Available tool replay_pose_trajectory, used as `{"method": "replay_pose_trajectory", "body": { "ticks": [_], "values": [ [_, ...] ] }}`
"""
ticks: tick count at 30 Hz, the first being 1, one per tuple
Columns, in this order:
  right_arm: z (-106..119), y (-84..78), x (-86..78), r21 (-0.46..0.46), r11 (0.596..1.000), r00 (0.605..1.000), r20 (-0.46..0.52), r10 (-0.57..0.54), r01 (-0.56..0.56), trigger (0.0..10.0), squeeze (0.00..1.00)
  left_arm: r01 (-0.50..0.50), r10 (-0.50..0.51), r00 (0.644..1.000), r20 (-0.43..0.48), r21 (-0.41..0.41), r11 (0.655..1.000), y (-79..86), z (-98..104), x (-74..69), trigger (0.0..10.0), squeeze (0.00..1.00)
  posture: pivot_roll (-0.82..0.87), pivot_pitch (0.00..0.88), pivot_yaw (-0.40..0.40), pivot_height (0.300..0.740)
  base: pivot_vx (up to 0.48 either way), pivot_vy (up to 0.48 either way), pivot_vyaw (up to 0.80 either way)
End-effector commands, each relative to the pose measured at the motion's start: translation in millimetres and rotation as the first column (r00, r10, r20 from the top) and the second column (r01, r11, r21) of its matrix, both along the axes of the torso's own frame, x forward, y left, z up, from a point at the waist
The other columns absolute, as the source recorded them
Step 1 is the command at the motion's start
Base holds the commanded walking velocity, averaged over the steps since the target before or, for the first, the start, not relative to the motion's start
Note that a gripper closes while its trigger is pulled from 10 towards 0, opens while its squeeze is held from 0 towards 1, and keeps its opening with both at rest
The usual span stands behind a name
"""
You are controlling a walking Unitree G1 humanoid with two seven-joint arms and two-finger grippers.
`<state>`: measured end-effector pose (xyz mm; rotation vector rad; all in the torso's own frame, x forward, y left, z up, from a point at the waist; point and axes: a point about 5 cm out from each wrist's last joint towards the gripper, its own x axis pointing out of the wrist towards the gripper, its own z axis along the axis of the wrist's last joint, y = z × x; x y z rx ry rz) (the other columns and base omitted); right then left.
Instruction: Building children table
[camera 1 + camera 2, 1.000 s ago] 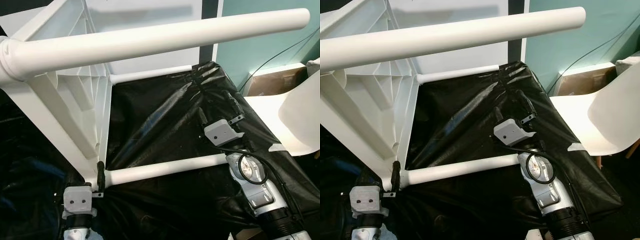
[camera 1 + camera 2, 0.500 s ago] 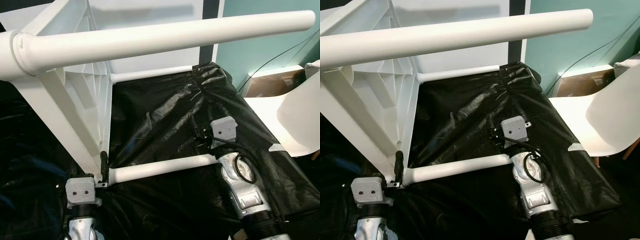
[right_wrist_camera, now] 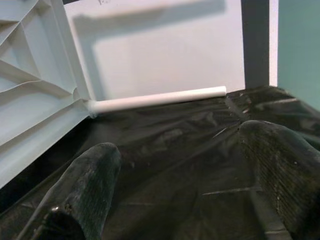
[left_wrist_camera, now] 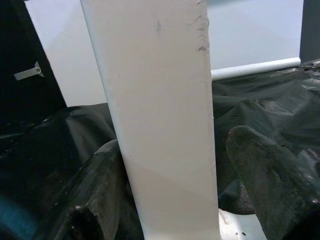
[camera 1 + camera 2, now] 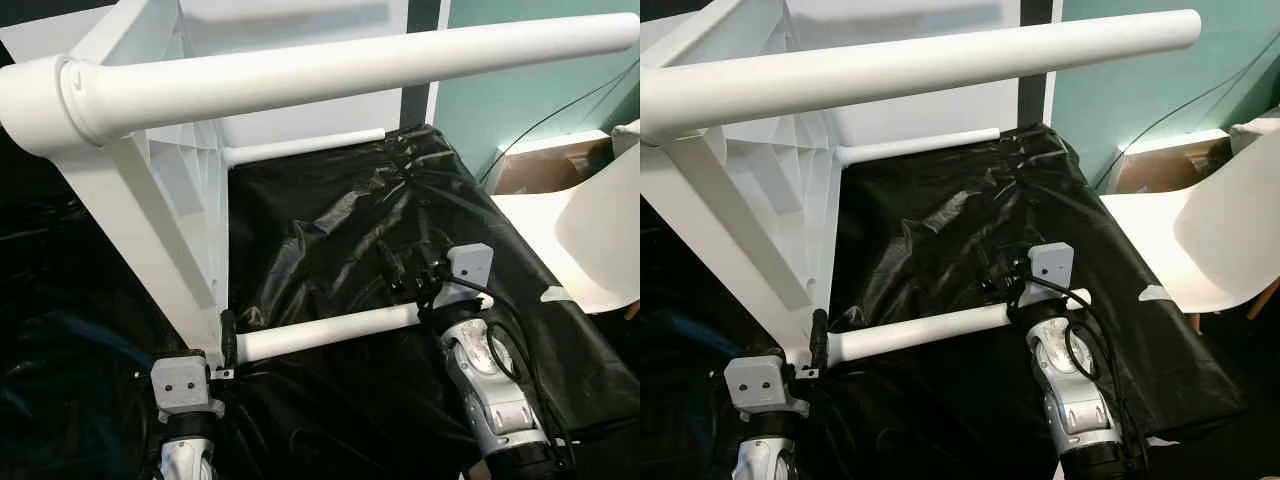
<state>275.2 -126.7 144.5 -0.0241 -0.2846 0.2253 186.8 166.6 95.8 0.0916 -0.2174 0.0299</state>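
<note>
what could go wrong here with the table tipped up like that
The table top stands on edge, steadied by the left gripper at its lower corner; a slip could topple it. The right gripper, open at the end of the low leg, grips nothing, and the black sheet looks slick.

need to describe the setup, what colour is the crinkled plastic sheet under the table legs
Glossy black plastic sheet, clearest in the left eye view.

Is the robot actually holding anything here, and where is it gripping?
The left gripper clamps the white table by its frame edge beside the near leg. The right gripper is open at that leg's far end, holding nothing.
</note>
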Motion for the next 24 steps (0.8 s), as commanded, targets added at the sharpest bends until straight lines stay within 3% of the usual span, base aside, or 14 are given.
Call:
{"method": "replay_pose_trajectory", "body": {
  "ticks": [1,2,11,24],
  "values": [
    [3.4,-3.8,-3.5,0.001,1.0,1.0,0.018,-0.001,0.0,10.0,0.0,-0.006,0.007,1.0,-0.019,0.025,1.0,3.3,-4.2,-2.5,10.0,0.0,0.0,0.0,0.08,0.74,0.0,0.0,0.0],
    [3.6,-12.3,-7.9,0.007,1.0,1.0,0.011,-0.012,0.012,10.0,0.0,-0.012,0.012,1.0,-0.017,0.027,1.0,1.9,-4.2,-4.4,10.0,0.0,0.0,0.0,0.081,0.74,0.0,0.0,0.0],
    [-0.5,-22.2,-16.5,0.006,0.999,0.999,-0.01,-0.04,0.04,10.0,0.0,0.003,-0.003,1.0,-0.022,0.009,1.0,-6.5,-4.4,-7.2,10.0,0.0,-0.01,0.0,0.079,0.74,0.0,0.0,0.0],
    [0.9,-21.0,-16.0,0.006,0.999,0.999,-0.016,-0.042,0.042,10.0,0.0,0.011,-0.011,0.999,-0.046,0.004,1.0,-7.0,-7.8,-9.7,10.0,0.0,-0.01,0.0,0.086,0.74,0.0,0.0,0.0]
  ]
}}
